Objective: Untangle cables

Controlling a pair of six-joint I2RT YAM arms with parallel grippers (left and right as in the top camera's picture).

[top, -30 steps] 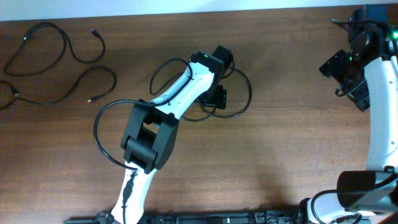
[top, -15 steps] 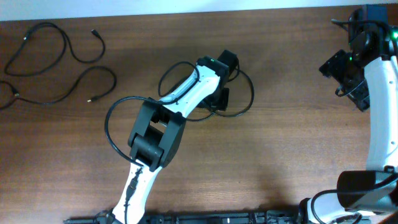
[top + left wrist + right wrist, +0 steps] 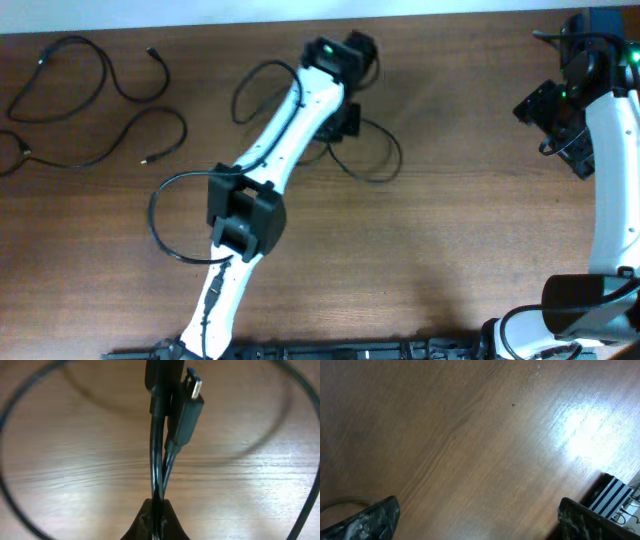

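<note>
The brown wooden table (image 3: 450, 250) fills the overhead view, with a pale strip along its far edge. Two of the cables lie loose and apart from each other in the far left corner: one (image 3: 128, 97) curves in an open wave nearest the edge, and the other (image 3: 183, 125) runs in a long bend just below it, a small plug showing at its end. The third cable (image 3: 399, 155) is near the middle of the far side, where it makes a loop on the wood to the right of the left arm (image 3: 290, 130). That arm stretches from the near edge up to this spot, and the left gripper (image 3: 155, 510) is closed tight on the third cable (image 3: 159, 460). In the left wrist view two strands rise side by side from the pinched fingertips, and beside them hangs a plug (image 3: 187, 407) with a bare metal tip, while the remaining length rings the blurred table behind. The right arm (image 3: 610, 150) stands at the right edge, well apart from all three cords. The right gripper (image 3: 480, 520) is spread wide over bare wood, holding nothing
</note>
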